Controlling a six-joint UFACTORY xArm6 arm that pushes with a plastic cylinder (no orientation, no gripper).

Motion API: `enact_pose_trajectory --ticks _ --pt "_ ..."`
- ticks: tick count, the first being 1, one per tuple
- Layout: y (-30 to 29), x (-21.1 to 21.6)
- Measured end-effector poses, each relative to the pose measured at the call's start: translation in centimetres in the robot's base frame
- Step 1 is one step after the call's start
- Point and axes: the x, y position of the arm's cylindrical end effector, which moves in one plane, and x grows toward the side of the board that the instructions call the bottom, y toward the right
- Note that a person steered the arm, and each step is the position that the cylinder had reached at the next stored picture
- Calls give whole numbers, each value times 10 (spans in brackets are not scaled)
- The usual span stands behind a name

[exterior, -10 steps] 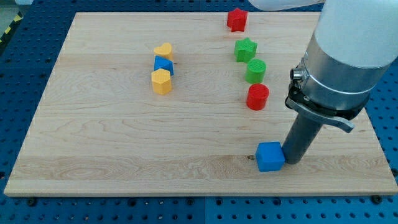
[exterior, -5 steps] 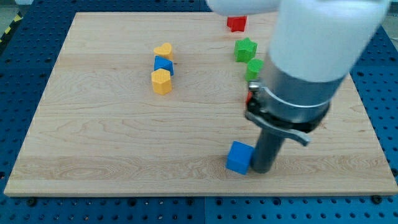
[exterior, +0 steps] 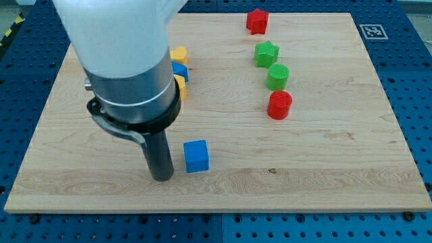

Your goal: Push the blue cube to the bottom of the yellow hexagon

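While my tip [exterior: 162, 178] rests on the wooden board [exterior: 324, 162], you see the blue plastic cube [exterior: 196, 156] just to its right, apart from it, below the yellow hexagon block [exterior: 180, 87], which my arm mostly hides; I carry no gripper.

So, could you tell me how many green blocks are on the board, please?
2, both right of centre: a green star and a green cylinder just below it. The arm hides part of the board's left.

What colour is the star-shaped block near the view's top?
Red: the star block shows clearly in the camera view.
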Motion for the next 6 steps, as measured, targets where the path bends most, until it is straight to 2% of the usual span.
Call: enact_pose_trajectory --ticks 1,2,3,6 --pt "13 27" --pt "58 24" --pt "79 15" --pt "42 -12"
